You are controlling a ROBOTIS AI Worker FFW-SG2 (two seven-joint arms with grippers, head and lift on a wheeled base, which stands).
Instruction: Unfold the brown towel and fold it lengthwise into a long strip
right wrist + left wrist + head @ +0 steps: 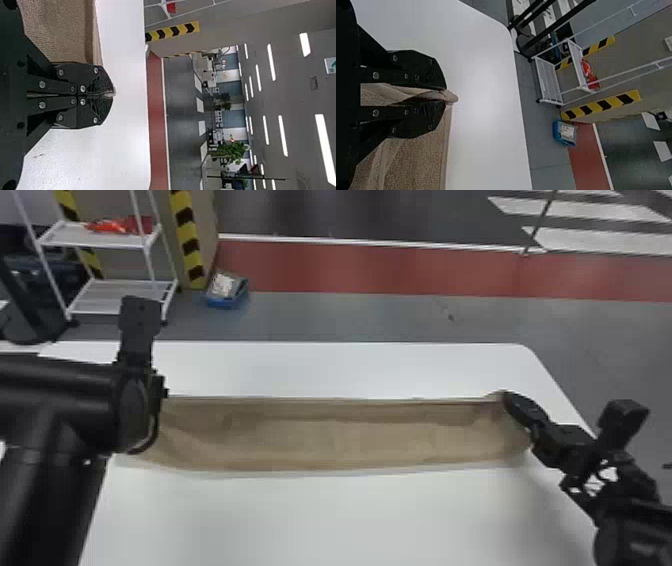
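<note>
Black and flat-fingered, the left gripper (443, 95) pinches a thick bunch of the long brown cloth towel (340, 440), its fingers parted only by the fabric, a rounded tip of which pokes out past them; the black, flat-fingered right gripper (112, 95) is pressed nearly together on what looks like a thin sliver of the same towel, with most of that end lying beside its fingers; between the two pairs of fingers the towel spans the smooth white table (325, 520) as a strip. We judge that slim hold the weak point; if we pull too hard, the corner could slip out; if one side leads, the strip may skew; and opening the left fingers carelessly could leave their bunch creased, or drag the layers apart.
</note>
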